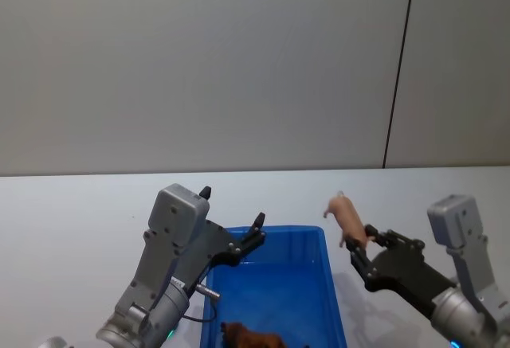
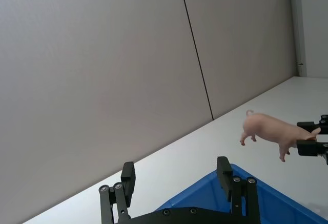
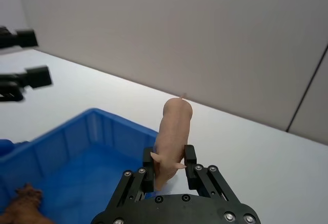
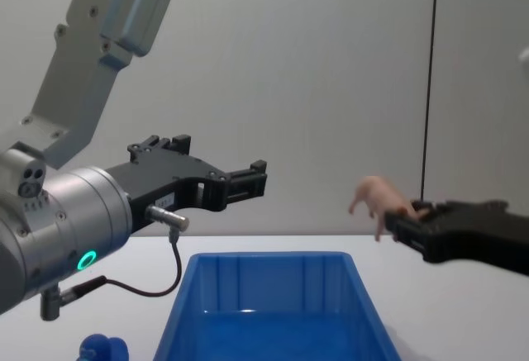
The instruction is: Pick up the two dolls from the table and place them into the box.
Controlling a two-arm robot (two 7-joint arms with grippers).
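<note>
The right pincer (image 1: 362,240) is pressed onto one end of the pink pig doll (image 1: 344,214). Most of the body is left sticking out beyond the fingertips, with the tail end farthest away. With so little of the toy gripped, it could be tipped or slid loose during a sideways swing. The pig is held in the air to the right of the blue box (image 1: 275,229), above the table (image 1: 80,205) and just outside the right rim. If it were released here, it would probably be dropped beside the box rather than into it. The left pincer (image 1: 232,207) is spread and empty above the far left corner of the box, so the two arms could be brought into contact by a leftward carry that is run too far. The brown doll (image 1: 253,338) is already lying inside the box at its near end, well apart from the pig.
</note>
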